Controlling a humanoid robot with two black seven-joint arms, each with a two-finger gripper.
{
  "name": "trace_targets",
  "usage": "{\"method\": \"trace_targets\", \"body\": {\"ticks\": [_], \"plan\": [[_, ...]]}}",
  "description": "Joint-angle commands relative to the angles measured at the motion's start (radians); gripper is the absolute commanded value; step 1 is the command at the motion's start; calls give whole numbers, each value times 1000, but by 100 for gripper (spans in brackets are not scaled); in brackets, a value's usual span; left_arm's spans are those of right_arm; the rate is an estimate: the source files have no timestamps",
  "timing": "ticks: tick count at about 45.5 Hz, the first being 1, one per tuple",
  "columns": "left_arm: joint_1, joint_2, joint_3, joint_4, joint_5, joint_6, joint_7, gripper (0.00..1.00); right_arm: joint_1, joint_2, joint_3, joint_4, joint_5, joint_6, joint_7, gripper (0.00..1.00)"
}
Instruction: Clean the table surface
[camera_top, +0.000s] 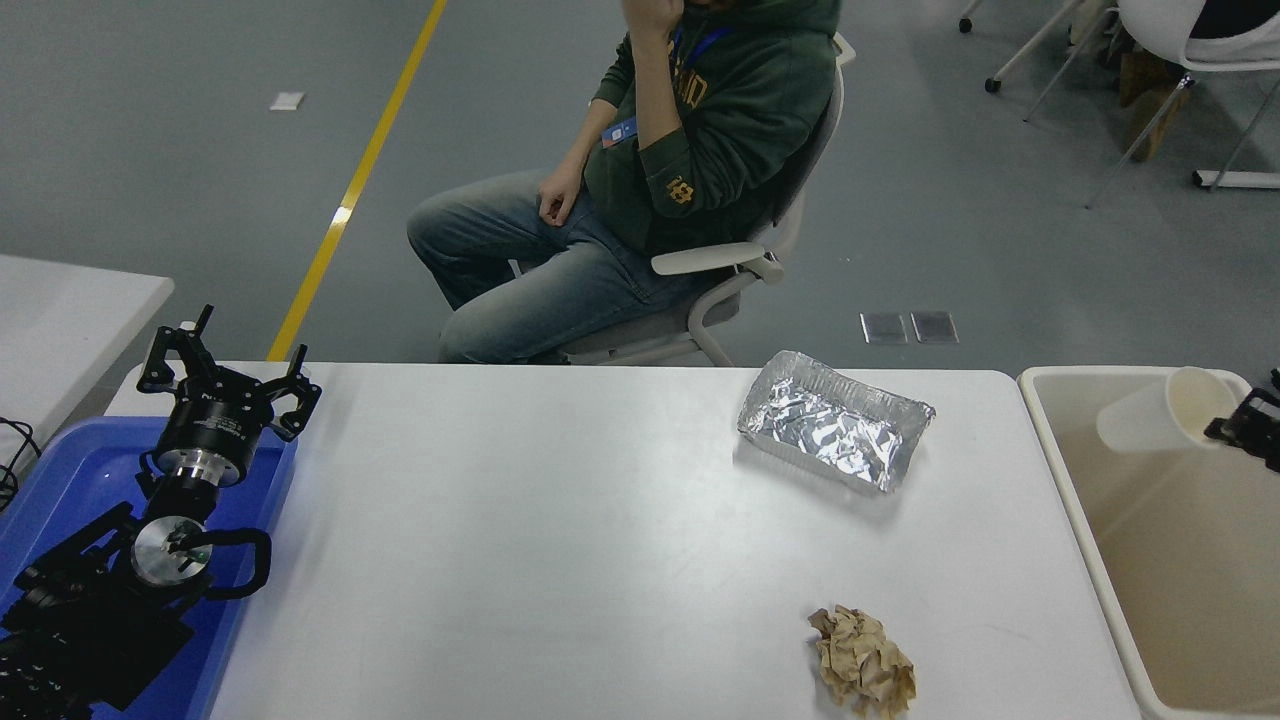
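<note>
Two scraps lie on the table surface (560, 540); no legible writing.

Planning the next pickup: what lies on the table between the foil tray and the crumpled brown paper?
Nothing: the head view shows bare white table surface between the foil tray and the crumpled brown paper.

Yellow lettering runs across the chest of the seated person's green hoodie (735, 110), but it is too small to read. A yellow emblem sits on its sleeve, also illegible.
</note>
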Motion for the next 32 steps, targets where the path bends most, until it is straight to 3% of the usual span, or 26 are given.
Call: {"method": "trace_targets", "body": {"ticks": [1, 10, 25, 32], "plan": [[0, 0, -1, 0, 0, 0, 0, 100, -13, 125, -97, -212, 5, -82, 74, 0], [0, 0, 0, -1, 0, 0, 0, 100, -52, 216, -195, -345, 18, -230, 74, 0], [0, 0, 0, 0, 0, 0, 0, 100, -173, 233, -459, -431, 183, -420, 66, 0], [0, 0, 0, 0, 0, 0, 0, 100, -219, 248, -496, -433, 240, -434, 66, 0]]}}
